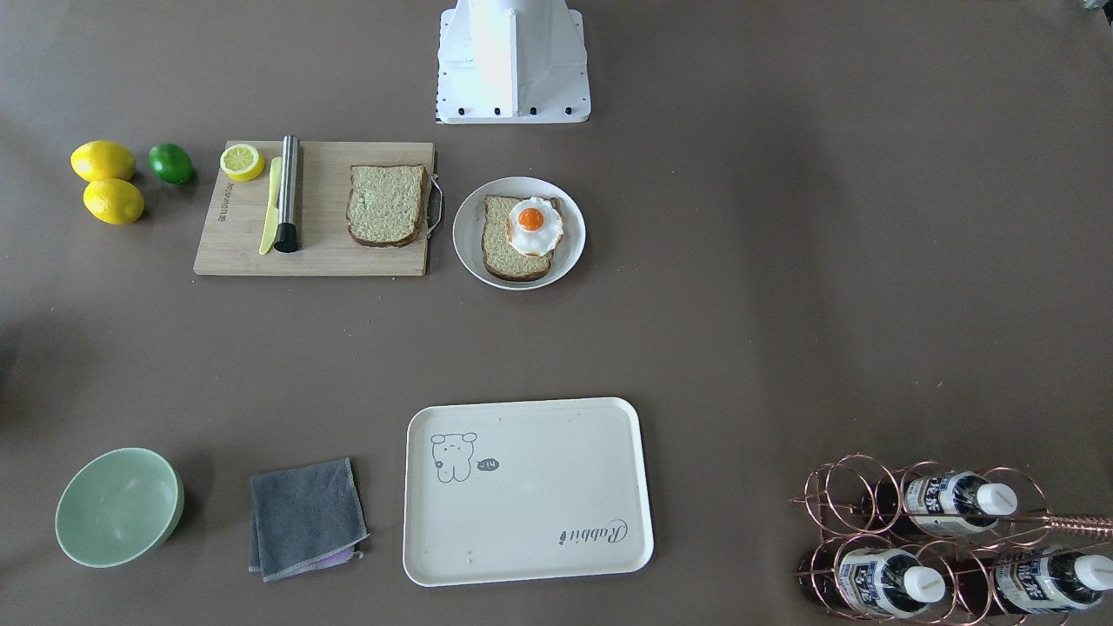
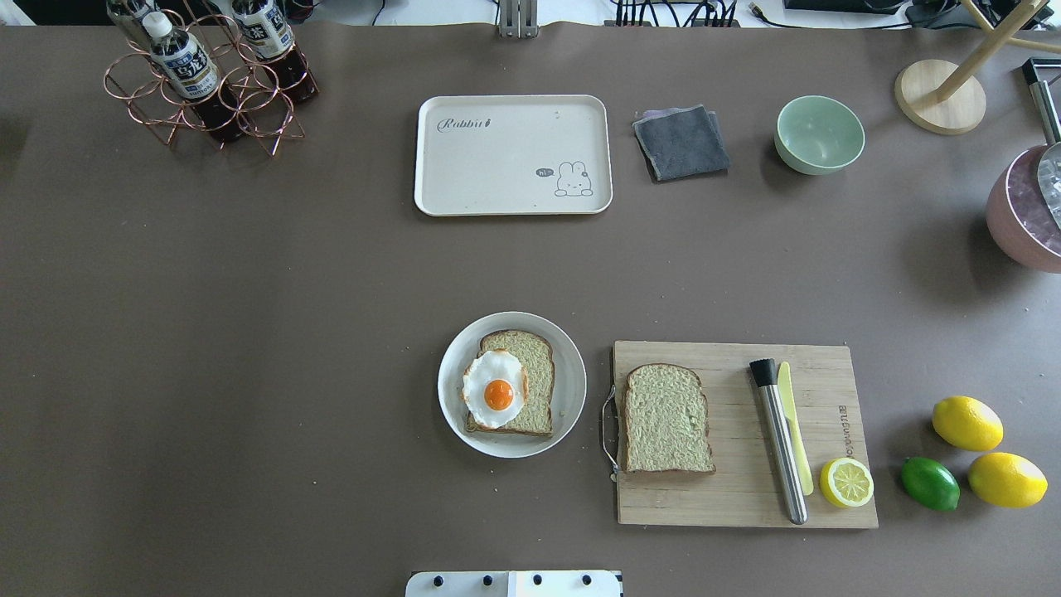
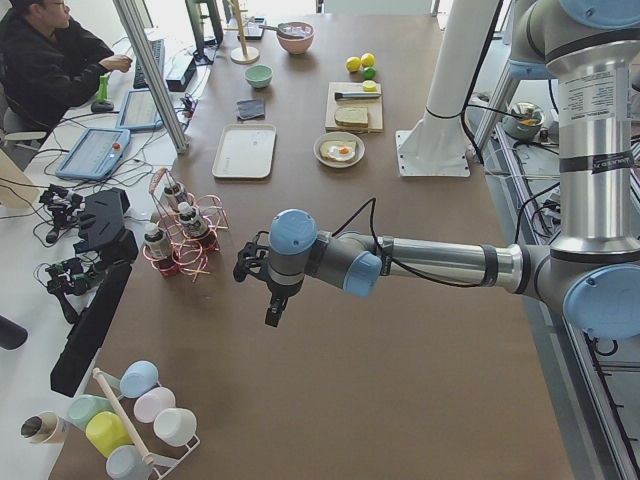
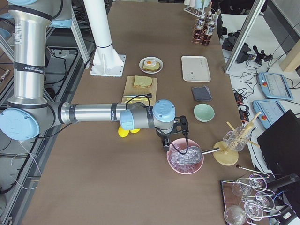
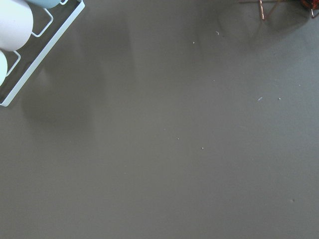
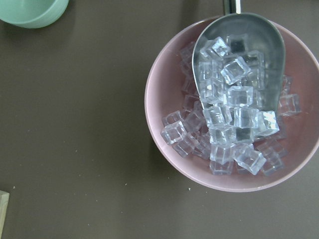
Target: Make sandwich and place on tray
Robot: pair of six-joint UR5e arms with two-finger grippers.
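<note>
One bread slice (image 1: 386, 205) lies on the wooden cutting board (image 1: 235, 252). The other bread slice (image 1: 502, 252) lies on a round white plate (image 1: 469, 228) with the fried egg (image 1: 533, 226) on top of it. The cream tray (image 1: 539, 469) is bare at the far side of the table, and it also shows in the overhead view (image 2: 497, 166). My left gripper (image 3: 272, 315) hangs over bare table near the bottle rack. My right gripper (image 4: 166, 144) hangs by a pink bowl of ice (image 6: 229, 164). Both show only in the side views, so I cannot tell whether they are open or shut.
On the board are a metal muddler (image 2: 779, 439), a yellow knife (image 2: 794, 431) and a half lemon (image 2: 846, 482). Two lemons (image 2: 966, 423) and a lime (image 2: 929, 483) lie beside it. A grey cloth (image 2: 681, 141), a green bowl (image 2: 819, 134) and a copper bottle rack (image 2: 207, 83) flank the tray.
</note>
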